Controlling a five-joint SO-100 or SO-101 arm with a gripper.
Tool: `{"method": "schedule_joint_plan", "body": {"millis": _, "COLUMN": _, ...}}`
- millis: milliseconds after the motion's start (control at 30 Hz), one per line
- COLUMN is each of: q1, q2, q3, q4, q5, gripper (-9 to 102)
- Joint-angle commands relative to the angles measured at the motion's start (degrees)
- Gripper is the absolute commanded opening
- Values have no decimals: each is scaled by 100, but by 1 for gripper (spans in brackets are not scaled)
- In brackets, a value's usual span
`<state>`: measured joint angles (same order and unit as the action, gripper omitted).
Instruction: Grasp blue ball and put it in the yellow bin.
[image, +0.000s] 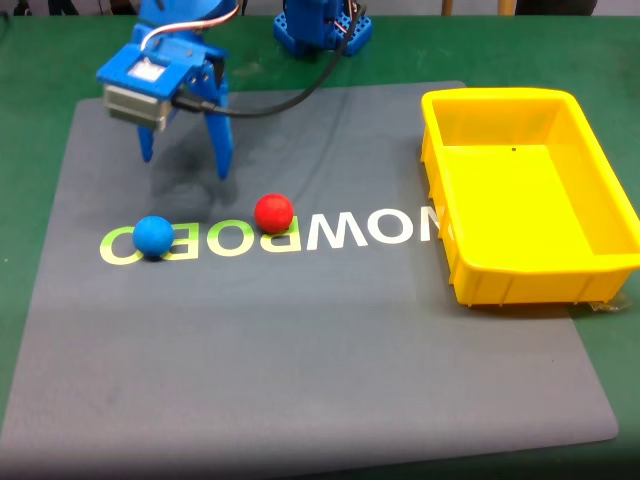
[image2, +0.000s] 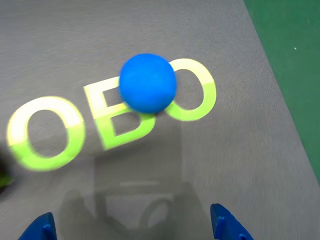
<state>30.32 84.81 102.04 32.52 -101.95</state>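
Observation:
The blue ball (image: 153, 236) rests on the grey mat, over the yellow-green lettering at the left; in the wrist view the blue ball (image2: 148, 83) lies above centre. My blue gripper (image: 184, 166) hangs open above the mat, behind the ball and apart from it, with nothing between its fingers. Both fingertips (image2: 227, 222) poke in at the bottom of the wrist view, spread wide. The yellow bin (image: 505, 288) stands empty at the right.
A red ball (image: 273, 213) sits on the mat to the right of the blue one. The grey mat (image: 300, 350) lies on green table (image: 40, 60). The arm's blue base (image: 322, 28) stands at the back, a black cable trailing from it.

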Motion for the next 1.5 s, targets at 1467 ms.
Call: {"method": "schedule_joint_plan", "body": {"millis": 1467, "q1": -272, "q2": -2979, "q3": -3199, "q4": -439, "q5": 694, "gripper": 0}}
